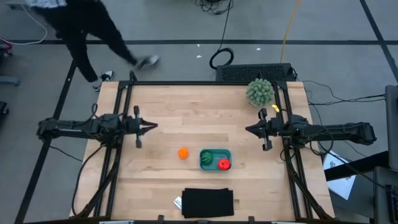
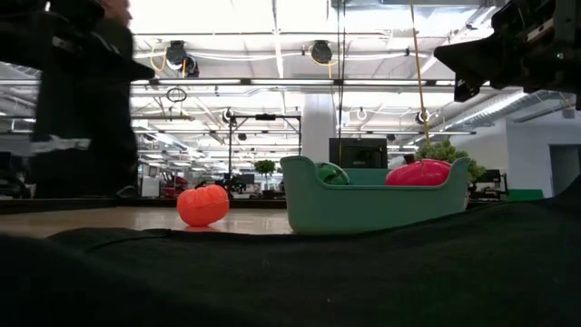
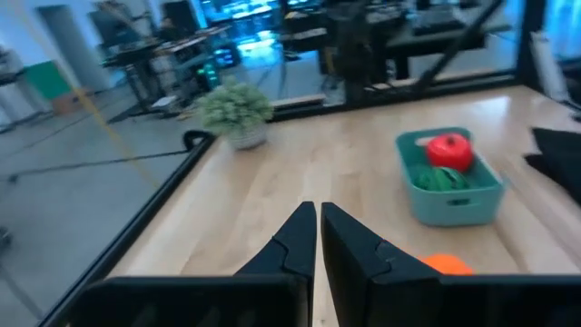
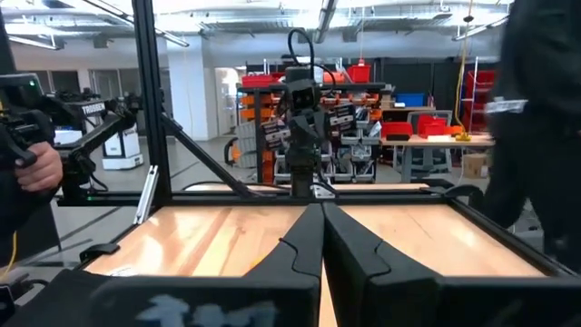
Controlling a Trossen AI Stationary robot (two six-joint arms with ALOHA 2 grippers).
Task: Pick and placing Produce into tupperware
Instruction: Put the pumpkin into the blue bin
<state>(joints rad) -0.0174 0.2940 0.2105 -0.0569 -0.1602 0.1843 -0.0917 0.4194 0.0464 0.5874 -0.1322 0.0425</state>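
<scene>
The teal tupperware (image 1: 216, 159) sits on the table's near middle, also in the low view (image 2: 372, 205) and the left wrist view (image 3: 449, 182). Inside lie the striped watermelon (image 1: 206, 158) and the red tomato (image 1: 224, 164). The orange ball (image 1: 183, 153) rests on the wood just left of the tupperware (image 2: 202, 205). My left gripper (image 1: 154, 126) hovers shut at the table's left, raised above the wood (image 3: 318, 218). My right gripper (image 1: 247, 129) hovers shut at the right (image 4: 321, 218). Neither touches anything.
A black flat rectangle (image 1: 208, 203) lies at the near edge with a small white tag beside it. A pale-green spiky ball (image 1: 260, 91) sits at the far right corner. A person in dark clothes (image 1: 81, 31) walks past the far left corner. Bare wood lies between the arms.
</scene>
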